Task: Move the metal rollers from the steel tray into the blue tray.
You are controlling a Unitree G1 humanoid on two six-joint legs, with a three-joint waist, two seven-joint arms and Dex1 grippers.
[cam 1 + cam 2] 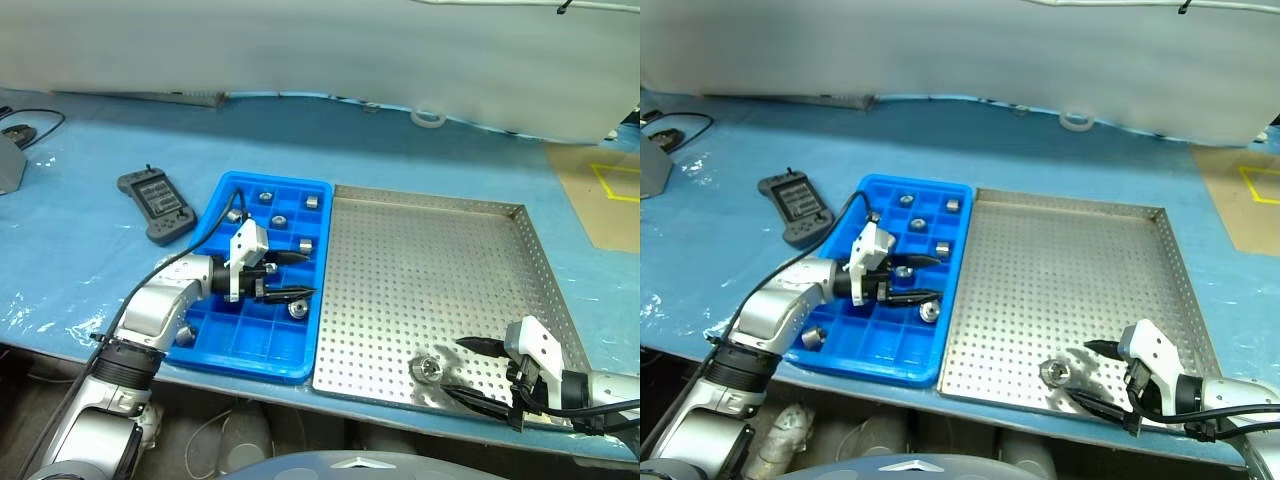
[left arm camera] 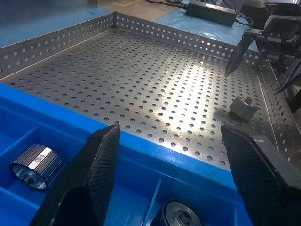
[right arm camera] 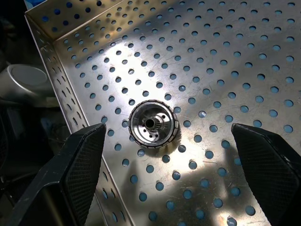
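The steel tray (image 1: 430, 260) holds one metal roller (image 1: 427, 367) near its front rim. My right gripper (image 1: 455, 366) hovers open just right of this roller, which lies flat between the spread fingers in the right wrist view (image 3: 154, 125) without touching them. The blue tray (image 1: 225, 350) sits against the steel tray's left side, with several rollers (image 1: 280, 221) in its compartments. My left gripper (image 1: 308, 275) is open over the blue tray's right part, pointing at the steel tray, with nothing between its fingers. One roller (image 1: 297, 309) rests in the compartment just below the left gripper.
A dark grey handheld controller (image 1: 157, 205) lies left of the blue tray. A roll of tape (image 1: 428, 117) sits at the back of the blue table cover. A grey device (image 1: 8, 160) with a cable is at the far left. The table's front edge runs just below both trays.
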